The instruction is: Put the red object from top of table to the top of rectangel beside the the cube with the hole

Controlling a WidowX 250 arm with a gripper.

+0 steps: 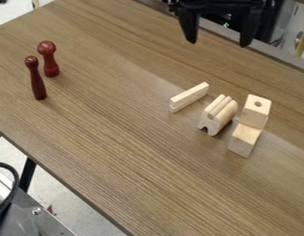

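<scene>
gripper at far edge, fingers spread | fat red pin, slim red pin upright at left | you'd reach left and nearer for either

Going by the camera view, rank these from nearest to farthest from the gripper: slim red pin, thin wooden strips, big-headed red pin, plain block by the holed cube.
From the gripper:
1. Thin wooden strips, left end of the wooden group
2. Plain block, group's camera-side right end
3. Big-headed red pin, far left
4. Slim red pin, leftmost
</scene>
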